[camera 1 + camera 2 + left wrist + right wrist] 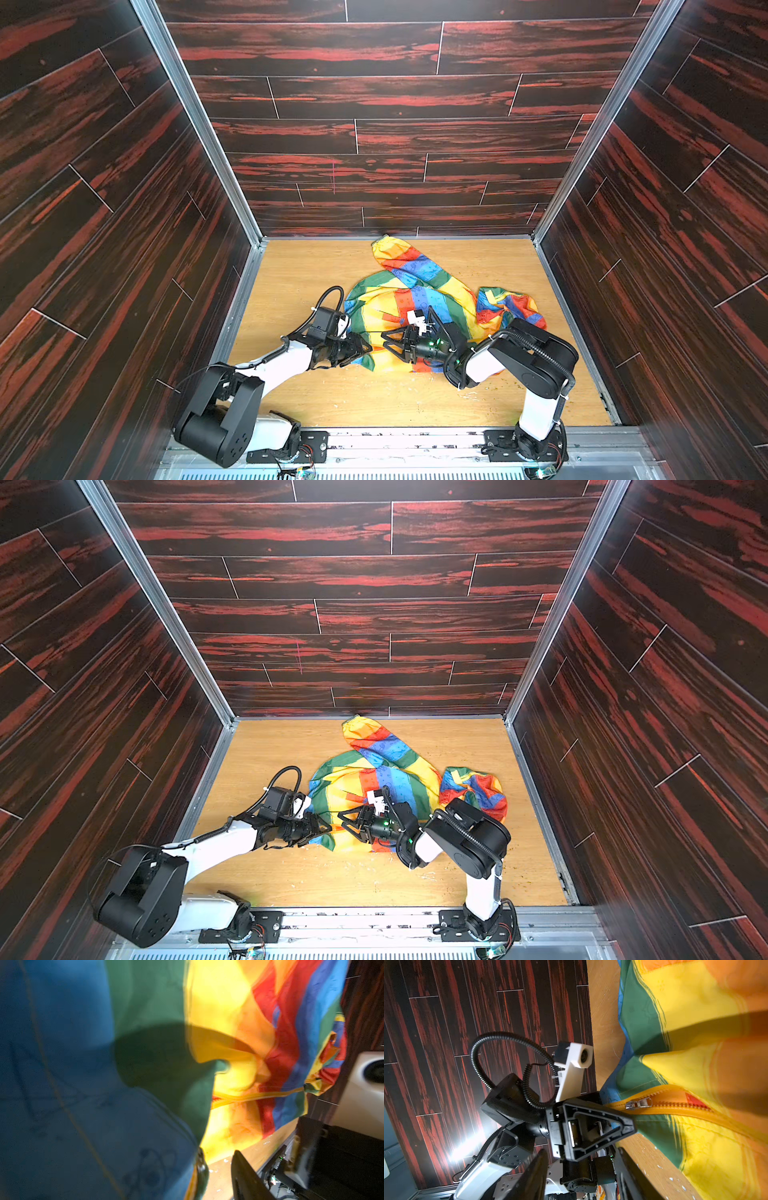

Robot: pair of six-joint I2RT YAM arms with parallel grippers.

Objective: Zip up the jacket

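Note:
The rainbow jacket [415, 299] [374, 779] lies crumpled mid-table in both top views. My two grippers face each other at its near hem. The left gripper [367, 347] [326, 828] is at the hem's left end. In its wrist view, jacket fabric [145, 1022] hangs over one finger; table shows between that cloth and the other finger [245, 1178]. The yellow zipper [259, 1096] runs across there. My right gripper [386, 343] [582, 1153] is open and empty. In its view the silver zipper slider [638, 1103] sits just past the left gripper's finger [591, 1128].
One sleeve [399, 257] reaches to the back wall, another bunch [511, 309] lies right beside my right arm. Dark red panelled walls close three sides of the wooden table [299, 282]. A metal rail [415, 440] runs along the front. White crumbs dot the near tabletop.

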